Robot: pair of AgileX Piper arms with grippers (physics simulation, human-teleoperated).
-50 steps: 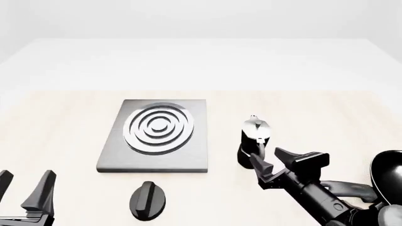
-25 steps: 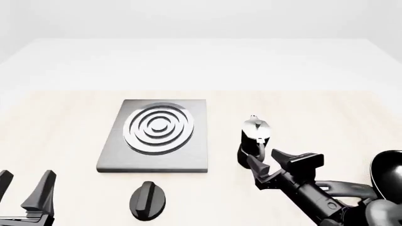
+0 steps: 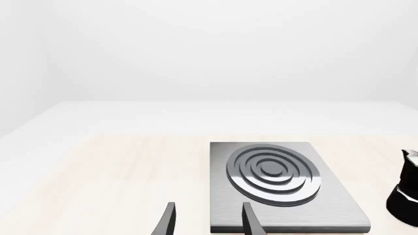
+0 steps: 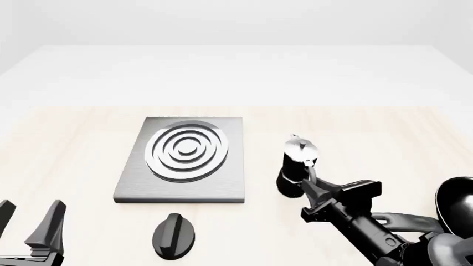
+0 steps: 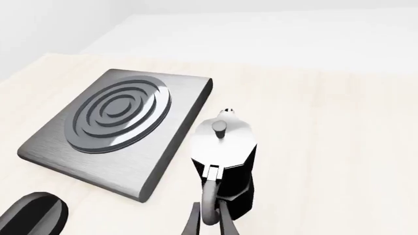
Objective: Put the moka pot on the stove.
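At the far left of the front view we see the left pincer (image 4: 30,224) low at the near edge of the table (image 4: 74,144), its two dark fingers spread apart with nothing between them. In its own wrist view those fingertips (image 3: 168,220) straddle the stove's left edge.

Next comes a black oval knob (image 4: 175,236), lying on the table just in front of the stove. The stove (image 4: 221,177) is a flat grey square plate with dark rings (image 4: 186,148) at its centre, and nothing rests on it.

To the right of the stove, near its right edge but not touching it, we find the moka pot (image 4: 297,166) standing upright on the table, silver lid and knob on top, black body below.

The right pincer (image 4: 318,195) reaches in from the lower right, and its fingers are clamped together on the pot's handle (image 5: 210,203), as the right wrist view shows most clearly.

At the far right edge a black frying pan (image 4: 457,205) is partly visible.
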